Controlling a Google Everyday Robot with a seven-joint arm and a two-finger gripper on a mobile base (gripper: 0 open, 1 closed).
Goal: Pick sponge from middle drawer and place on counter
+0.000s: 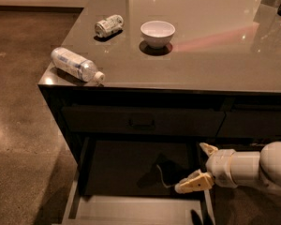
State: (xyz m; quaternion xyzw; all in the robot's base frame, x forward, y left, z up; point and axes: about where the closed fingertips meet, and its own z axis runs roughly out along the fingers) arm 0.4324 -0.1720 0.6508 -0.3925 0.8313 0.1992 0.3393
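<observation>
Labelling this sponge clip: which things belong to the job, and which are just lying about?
Job: sponge, in the open middle drawer; counter; gripper, open, beside the sponge at the drawer's right.
Lying about, on the counter: plastic bottle, can, white bowl.

Counter (215, 55): bowl (158, 32), can (108, 26), bottle (76, 64) on side; gripper (202, 167) over middle drawer (126, 172), jaws apart.
</observation>
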